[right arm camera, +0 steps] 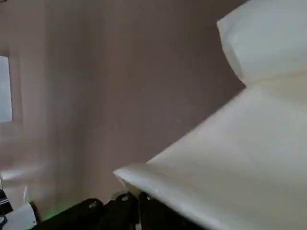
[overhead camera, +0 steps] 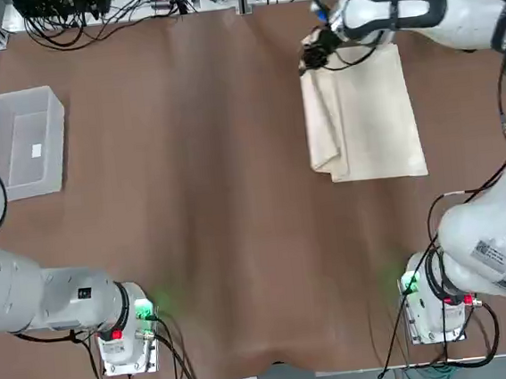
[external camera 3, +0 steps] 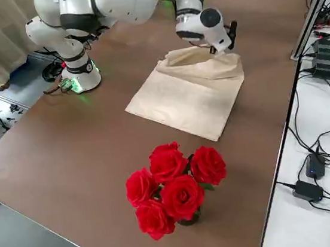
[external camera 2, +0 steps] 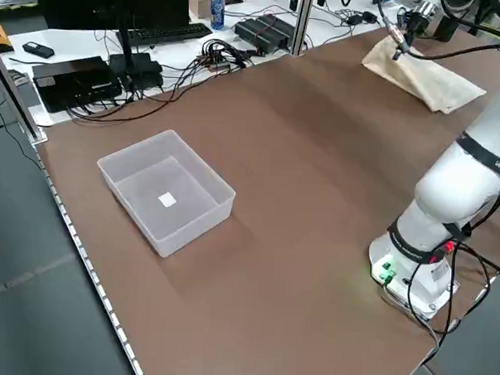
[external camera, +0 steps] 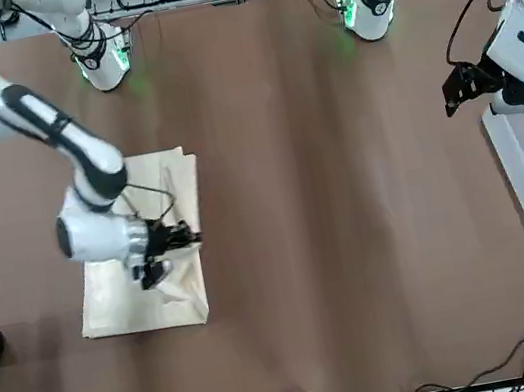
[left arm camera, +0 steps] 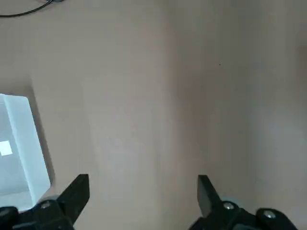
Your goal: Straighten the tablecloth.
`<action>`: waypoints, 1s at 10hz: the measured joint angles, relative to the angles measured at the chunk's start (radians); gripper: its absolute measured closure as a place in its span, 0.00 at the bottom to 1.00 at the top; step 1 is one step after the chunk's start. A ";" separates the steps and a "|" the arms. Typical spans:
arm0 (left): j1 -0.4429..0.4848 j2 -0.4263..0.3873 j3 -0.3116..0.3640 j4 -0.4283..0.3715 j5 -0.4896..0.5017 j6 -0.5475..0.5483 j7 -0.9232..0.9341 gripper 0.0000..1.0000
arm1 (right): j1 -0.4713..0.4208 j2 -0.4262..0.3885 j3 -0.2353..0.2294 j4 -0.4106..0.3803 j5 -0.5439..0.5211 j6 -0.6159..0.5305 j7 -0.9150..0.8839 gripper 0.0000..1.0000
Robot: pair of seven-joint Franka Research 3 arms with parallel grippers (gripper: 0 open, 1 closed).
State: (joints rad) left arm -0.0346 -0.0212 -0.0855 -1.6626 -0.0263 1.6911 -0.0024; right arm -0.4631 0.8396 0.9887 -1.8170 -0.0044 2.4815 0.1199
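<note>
The right gripper point(right arm camera: 139, 196) pinches the far-left corner of the tablecloth point(overhead camera: 382, 128), which stretches rightward and nearward from it near the table's point(overhead camera: 209, 203) far-right corner, while the left gripper point(left arm camera: 144, 177), spread wide, hangs well apart leftward.

The tablecloth point(overhead camera: 371, 115) lies on the table point(overhead camera: 218, 202); left of it, well apart, sits the bin point(overhead camera: 24, 142), the left gripper point(left arm camera: 143, 179) near that; right of it, flowers point(external camera 3: 176, 188); at its far left corner, the right gripper point(right arm camera: 136, 195).
</note>
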 joint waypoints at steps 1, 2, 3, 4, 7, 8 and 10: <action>0.000 0.000 0.000 0.000 0.000 0.000 0.000 0.01 | 0.107 -0.001 -0.030 0.051 0.000 0.024 0.081 0.97; 0.000 0.000 0.000 0.000 0.000 0.000 0.000 0.01 | 0.227 -0.002 -0.087 0.106 0.000 0.068 0.149 0.97; 0.000 0.001 0.000 0.000 0.000 0.000 0.000 0.01 | 0.351 -0.001 -0.161 0.150 0.001 0.134 0.204 0.97; 0.000 0.002 0.000 0.000 0.000 0.000 0.000 0.01 | 0.491 0.004 -0.256 0.190 0.001 0.207 0.279 0.96; 0.000 0.006 0.000 0.000 0.000 0.000 0.000 0.01 | 0.887 0.028 -0.556 0.347 0.002 0.277 0.606 0.53; 0.000 0.008 0.000 0.000 0.000 0.000 0.000 0.01 | 0.935 0.032 -0.596 0.378 0.003 0.277 0.662 0.36; 0.000 0.009 0.000 0.000 0.000 0.000 0.000 0.01 | 0.912 0.028 -0.616 0.398 0.003 0.269 0.674 0.06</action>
State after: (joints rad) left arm -0.0344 -0.0124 -0.0853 -1.6625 -0.0263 1.6913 -0.0025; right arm 0.4485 0.8674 0.3726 -1.4191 -0.0015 2.7504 0.7939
